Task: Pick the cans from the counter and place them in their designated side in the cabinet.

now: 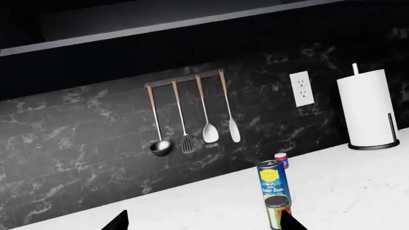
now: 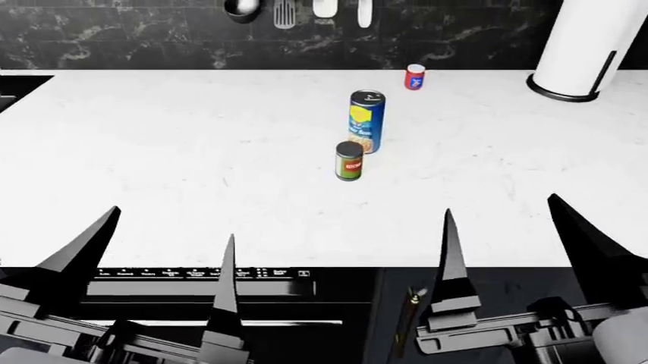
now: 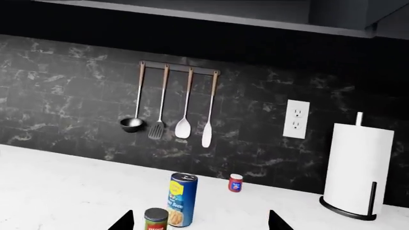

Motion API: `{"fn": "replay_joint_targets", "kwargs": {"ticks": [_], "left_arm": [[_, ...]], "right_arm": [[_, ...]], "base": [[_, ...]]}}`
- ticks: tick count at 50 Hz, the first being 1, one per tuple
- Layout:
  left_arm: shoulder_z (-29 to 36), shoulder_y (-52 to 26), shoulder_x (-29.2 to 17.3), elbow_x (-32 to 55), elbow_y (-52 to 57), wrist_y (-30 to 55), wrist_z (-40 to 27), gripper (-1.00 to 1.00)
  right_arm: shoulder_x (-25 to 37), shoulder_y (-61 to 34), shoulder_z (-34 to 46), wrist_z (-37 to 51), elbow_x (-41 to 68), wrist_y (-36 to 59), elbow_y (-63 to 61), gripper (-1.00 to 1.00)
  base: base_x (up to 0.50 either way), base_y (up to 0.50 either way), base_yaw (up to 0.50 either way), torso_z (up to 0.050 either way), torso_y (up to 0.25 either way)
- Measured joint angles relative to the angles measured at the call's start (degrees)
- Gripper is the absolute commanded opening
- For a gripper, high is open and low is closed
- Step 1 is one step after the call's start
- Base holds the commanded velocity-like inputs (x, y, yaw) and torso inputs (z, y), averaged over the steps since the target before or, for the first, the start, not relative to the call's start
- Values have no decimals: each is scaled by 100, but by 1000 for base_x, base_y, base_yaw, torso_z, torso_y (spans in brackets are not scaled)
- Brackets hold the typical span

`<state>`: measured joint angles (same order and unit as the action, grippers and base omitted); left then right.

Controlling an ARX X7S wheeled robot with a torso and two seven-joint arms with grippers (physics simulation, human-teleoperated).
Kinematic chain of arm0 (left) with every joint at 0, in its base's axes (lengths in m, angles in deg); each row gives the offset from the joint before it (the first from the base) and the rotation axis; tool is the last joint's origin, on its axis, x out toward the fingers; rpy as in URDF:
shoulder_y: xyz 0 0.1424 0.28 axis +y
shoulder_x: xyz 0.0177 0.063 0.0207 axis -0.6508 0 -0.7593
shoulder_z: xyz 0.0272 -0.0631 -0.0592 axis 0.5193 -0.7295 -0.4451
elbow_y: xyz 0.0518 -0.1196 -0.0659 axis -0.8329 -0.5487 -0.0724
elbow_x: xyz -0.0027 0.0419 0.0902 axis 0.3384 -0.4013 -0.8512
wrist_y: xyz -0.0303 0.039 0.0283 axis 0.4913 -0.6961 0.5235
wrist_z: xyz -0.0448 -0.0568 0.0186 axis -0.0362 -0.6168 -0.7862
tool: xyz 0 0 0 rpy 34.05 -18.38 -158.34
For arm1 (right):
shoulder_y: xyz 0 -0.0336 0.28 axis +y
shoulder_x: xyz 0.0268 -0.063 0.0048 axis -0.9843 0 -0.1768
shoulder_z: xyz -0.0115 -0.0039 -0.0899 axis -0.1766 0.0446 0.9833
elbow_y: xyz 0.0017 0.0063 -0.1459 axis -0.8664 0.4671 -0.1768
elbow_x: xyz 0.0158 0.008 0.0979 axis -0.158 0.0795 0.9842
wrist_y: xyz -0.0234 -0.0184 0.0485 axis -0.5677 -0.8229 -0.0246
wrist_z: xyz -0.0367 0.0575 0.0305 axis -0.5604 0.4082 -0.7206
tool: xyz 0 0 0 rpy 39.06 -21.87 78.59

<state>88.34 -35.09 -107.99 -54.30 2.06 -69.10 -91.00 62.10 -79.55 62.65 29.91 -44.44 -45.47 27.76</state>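
Note:
Three cans stand on the white marble counter (image 2: 182, 152). The tall blue can with a yellow label (image 2: 366, 121) is in the middle, the short green can with a red label (image 2: 348, 161) just in front of it, and the tiny red can (image 2: 414, 76) near the back wall. They also show in the left wrist view, the blue one (image 1: 272, 178), the green one (image 1: 277, 211) and the red one (image 1: 282, 160), and in the right wrist view, blue (image 3: 182, 192), green (image 3: 156, 219) and red (image 3: 236, 182). My left gripper (image 2: 167, 254) and right gripper (image 2: 506, 235) are open and empty, at the counter's front edge, well short of the cans.
A white paper-towel roll on a black base (image 2: 587, 45) stands at the back right. Several utensils (image 3: 169, 103) hang on a rail on the black marble wall. A wall socket (image 3: 295, 119) is beside the roll. A dark cabinet underside (image 1: 128, 26) runs above.

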Motion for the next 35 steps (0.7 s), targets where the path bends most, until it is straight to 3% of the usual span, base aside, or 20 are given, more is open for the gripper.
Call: {"fn": "replay_joint_targets", "kwargs": {"ticks": [32, 35], "left_arm": [[-51, 145, 65, -2, -1, 49, -33, 100], [-59, 135, 76, 9, -7, 50, -33, 100]], "right_arm": [[-208, 211, 17, 52, -115, 70, -1, 100], [-216, 206, 11, 52, -120, 64, 4, 100]], "base": [[500, 0, 0, 0, 1], [0, 0, 0, 0, 4]]}}
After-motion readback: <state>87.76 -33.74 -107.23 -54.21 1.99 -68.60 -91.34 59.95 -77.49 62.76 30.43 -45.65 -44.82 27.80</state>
